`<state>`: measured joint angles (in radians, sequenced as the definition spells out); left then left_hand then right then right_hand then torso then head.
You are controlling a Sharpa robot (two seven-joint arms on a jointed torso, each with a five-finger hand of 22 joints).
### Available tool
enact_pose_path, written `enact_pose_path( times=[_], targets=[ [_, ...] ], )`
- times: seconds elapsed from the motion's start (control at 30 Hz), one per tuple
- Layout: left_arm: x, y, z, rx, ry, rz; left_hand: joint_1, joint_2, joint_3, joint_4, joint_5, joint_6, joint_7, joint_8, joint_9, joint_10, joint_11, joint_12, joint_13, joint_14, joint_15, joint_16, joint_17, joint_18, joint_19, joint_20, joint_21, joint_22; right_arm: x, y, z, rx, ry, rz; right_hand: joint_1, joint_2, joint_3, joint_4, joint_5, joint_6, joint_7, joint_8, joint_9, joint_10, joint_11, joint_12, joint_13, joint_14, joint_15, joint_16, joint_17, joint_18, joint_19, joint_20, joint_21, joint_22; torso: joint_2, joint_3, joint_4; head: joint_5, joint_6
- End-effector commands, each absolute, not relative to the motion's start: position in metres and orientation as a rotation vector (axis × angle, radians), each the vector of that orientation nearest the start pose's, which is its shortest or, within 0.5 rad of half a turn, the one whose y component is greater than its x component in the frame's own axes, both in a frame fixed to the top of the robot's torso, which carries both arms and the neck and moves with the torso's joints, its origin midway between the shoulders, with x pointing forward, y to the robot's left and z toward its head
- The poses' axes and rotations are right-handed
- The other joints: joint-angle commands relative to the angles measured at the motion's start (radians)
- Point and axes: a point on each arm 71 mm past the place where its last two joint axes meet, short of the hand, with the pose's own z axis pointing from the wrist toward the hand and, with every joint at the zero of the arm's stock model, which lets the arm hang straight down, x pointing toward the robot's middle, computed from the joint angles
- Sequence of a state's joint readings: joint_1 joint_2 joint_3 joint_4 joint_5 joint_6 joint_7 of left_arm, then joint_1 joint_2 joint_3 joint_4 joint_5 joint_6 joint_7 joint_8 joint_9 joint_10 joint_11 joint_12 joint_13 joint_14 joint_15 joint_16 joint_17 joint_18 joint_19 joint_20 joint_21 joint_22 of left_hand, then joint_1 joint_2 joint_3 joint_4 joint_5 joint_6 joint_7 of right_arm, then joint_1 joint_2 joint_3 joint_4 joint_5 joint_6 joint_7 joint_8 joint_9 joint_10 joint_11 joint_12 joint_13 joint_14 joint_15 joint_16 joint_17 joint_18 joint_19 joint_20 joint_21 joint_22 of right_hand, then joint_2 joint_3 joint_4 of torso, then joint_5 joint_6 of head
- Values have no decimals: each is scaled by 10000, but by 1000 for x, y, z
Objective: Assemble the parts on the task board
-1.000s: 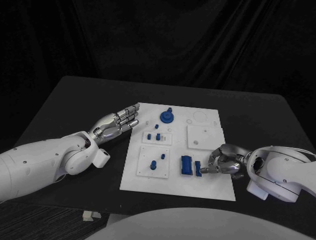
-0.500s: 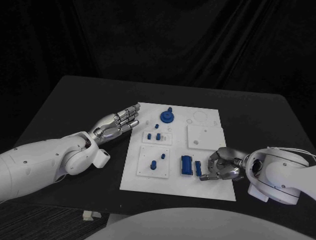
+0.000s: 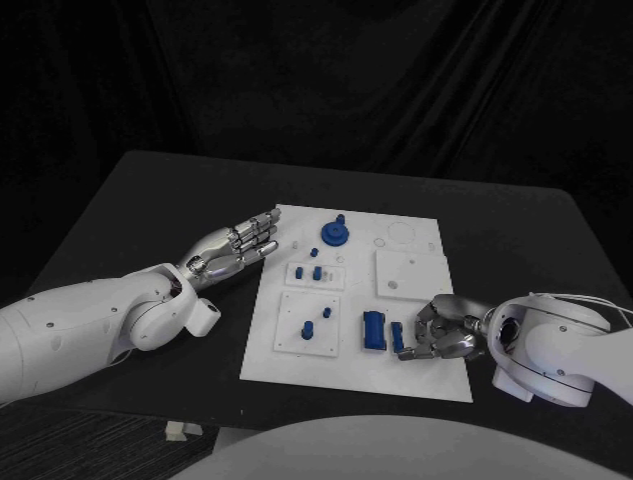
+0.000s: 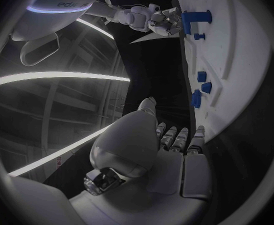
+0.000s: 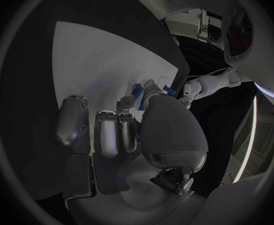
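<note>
White task board (image 3: 410, 375) without readable writing, left hand (image 3: 240, 243) flat, fingers spread, right hand (image 3: 439, 335) pinching blue part (image 3: 398, 339)

Right hand (image 3: 439, 335) on blue part (image 3: 398, 338) — left hand (image 3: 237, 245) flat beside task board (image 3: 410, 272)

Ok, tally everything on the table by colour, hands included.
Blue parts: 9 as far as the head view shows, from the round piece to the tall block
White task board: 1
Silver hands: 2, the left hand and the right hand
Total: 12
</note>
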<state>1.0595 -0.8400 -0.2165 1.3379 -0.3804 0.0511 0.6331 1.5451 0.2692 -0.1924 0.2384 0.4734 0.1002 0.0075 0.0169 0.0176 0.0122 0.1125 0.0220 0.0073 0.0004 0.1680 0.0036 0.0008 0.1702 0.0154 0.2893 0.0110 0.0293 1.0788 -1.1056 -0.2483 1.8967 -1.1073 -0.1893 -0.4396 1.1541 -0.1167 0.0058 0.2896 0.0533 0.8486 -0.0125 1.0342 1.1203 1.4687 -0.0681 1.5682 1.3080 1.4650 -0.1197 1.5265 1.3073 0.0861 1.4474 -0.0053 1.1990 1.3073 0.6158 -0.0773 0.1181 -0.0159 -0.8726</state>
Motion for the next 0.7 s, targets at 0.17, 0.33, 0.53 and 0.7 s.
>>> enact_pose_path(
  times=[0.17,0.33,0.53,0.7],
  targets=[
    [440,238,-298,-6960,17542,-16860,129,-2,53,17,43,-24,65,43,13,-4,46,26,9,-4,61,-36,-8,42,8,37,26,17,338,-239,-296,3066,23582,4803,-145,578,81,-56,-35,276,-31,223,233,1021,-102,26,2628,849,-110,13,1512,-67,18,-107,-46,1586,-13,3,5,35,0],
    [440,237,-298,-6959,17552,-16876,129,-2,53,17,43,-24,65,43,13,-4,46,26,9,-4,61,-36,-8,42,8,37,26,17,340,-239,-297,3087,23542,4794,106,933,168,-198,-37,525,-57,429,452,1021,-127,26,2628,853,-131,22,1536,-70,22,-127,-32,1589,-11,5,-2,33,0],
    [440,237,-298,-6956,17560,-16897,57,14,59,67,-58,0,107,42,13,-1,78,31,11,-4,78,-36,-8,36,10,40,28,18,341,-237,-299,3084,23537,4781,346,1176,196,-359,-39,858,-85,691,709,1021,-153,26,2628,858,-151,32,1558,-74,29,-147,-10,1595,-13,-1,9,34,0],
    [440,237,-298,-6959,17572,-16901,40,18,57,83,-71,2,110,41,13,0,83,32,11,-4,79,-36,-8,35,10,40,28,17,341,-236,-300,3059,23592,4772,469,1283,194,-452,-41,977,-100,789,815,1021,-166,26,2628,858,-163,33,1561,-78,35,-159,7,1600,-7,2,1,52,0]
  ],
)
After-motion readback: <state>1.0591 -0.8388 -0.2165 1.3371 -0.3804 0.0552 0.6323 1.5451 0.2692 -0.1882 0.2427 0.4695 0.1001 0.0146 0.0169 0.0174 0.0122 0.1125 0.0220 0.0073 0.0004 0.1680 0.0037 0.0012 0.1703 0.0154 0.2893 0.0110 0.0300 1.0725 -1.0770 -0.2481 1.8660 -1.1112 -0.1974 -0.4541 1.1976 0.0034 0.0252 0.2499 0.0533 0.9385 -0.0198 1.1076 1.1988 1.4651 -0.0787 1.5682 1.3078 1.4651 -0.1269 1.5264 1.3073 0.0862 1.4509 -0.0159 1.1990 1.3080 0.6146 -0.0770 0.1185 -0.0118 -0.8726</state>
